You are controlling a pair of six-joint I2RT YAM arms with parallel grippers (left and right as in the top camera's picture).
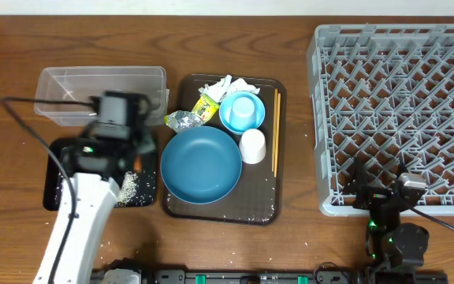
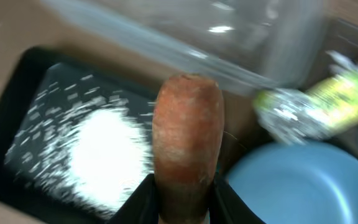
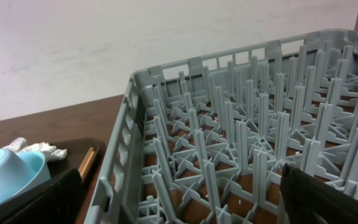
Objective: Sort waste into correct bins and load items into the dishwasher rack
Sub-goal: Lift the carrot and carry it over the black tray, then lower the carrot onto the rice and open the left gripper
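Left gripper (image 2: 182, 200) pinching small carrot (image 2: 188, 130) by its lower end, a finger on each side, carrot upright and sticking out away from the wrist camera. Directly past the carrot: black tray (image 2: 17, 93) with white rice heap (image 2: 101, 155) spread in it, grains blurred. Clear tub (image 2: 229, 43) beyond the tray, looks empty as far as the blur allows. Overhead view puts this gripper above the right part of the black tray, near the tub's front edge. To its right, crumpled foil (image 2: 284, 115), then yellow-green wrapper (image 2: 340, 93), both at the left back corner of the brown serving tray (image 1: 278, 118). Dark blue bowl (image 1: 201, 164) fills the front of that tray. Light blue cup (image 1: 243, 112) behind it, white cup (image 1: 253, 146) just beside the bowl's right rim, tissue (image 1: 223, 84) at the back edge, chopsticks (image 1: 275, 130) along the right side. Right gripper (image 3: 179, 180) spread wide, holding nothing, at the near edge of the grey rack (image 1: 400, 110); no items visible in the rack.
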